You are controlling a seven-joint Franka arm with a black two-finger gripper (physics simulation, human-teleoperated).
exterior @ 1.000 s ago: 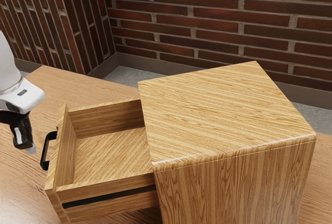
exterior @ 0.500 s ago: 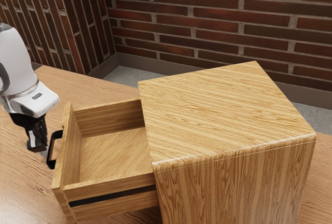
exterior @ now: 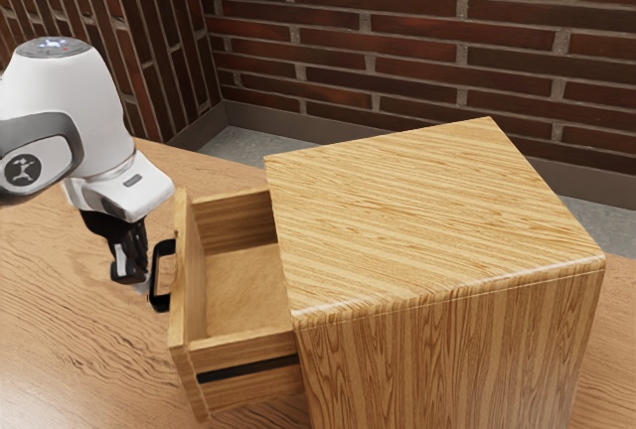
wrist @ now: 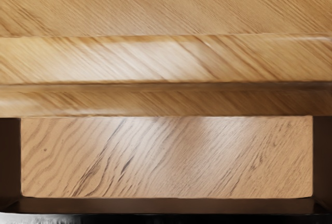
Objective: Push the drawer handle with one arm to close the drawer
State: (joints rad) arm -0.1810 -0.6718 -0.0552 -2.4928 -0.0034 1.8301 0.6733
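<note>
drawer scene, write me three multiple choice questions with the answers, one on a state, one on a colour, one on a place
1. How does the drawer stand?
a) fully shut
b) partly out of the cabinet
c) lying apart from the cabinet

2. What colour is the drawer's handle?
a) white
b) red
c) black

3. Where is the gripper?
a) by the handle, outside the drawer
b) down inside the drawer
c) on top of the cabinet

Right letters:
1: b, the exterior view shows the drawer's interior in front of the cabinet.
2: c, the handle is dark against the wood.
3: a, the gripper is on the handle's side of the drawer front, toward the exterior view's left.
</note>
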